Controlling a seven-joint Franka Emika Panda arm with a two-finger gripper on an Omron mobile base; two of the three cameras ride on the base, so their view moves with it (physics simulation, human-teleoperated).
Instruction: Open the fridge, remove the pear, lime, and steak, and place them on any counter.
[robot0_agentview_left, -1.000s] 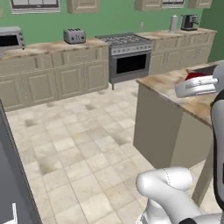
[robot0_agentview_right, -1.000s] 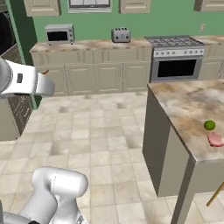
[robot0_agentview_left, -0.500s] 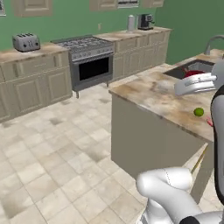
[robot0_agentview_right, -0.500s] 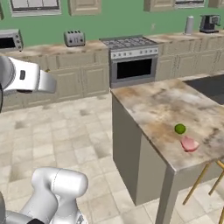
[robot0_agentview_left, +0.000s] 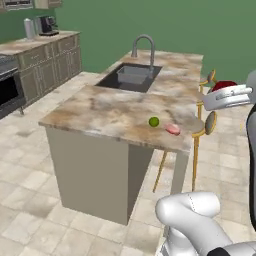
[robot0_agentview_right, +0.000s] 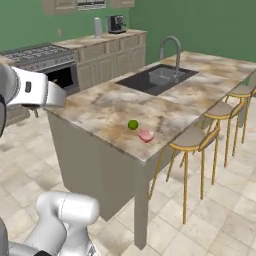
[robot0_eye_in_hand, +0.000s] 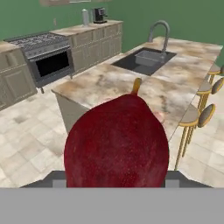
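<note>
Currently: pear (robot0_eye_in_hand: 116, 141) clamped in gripper; best lowered gently onto bare counter (robot0_agentview_left: 100, 107) beside lime (robot0_agentview_left: 154, 121), steak (robot0_agentview_left: 173, 129)

The counter (robot0_agentview_left: 115, 112) is viewed from behind, left and right, by both base cameras; it is seen forward and downward by the hand camera.

The lime (robot0_agentview_left: 154, 121) lies just beside the steak (robot0_agentview_left: 173, 129) on the counter (robot0_agentview_left: 100, 107), before the sink (robot0_agentview_left: 131, 77).
</note>
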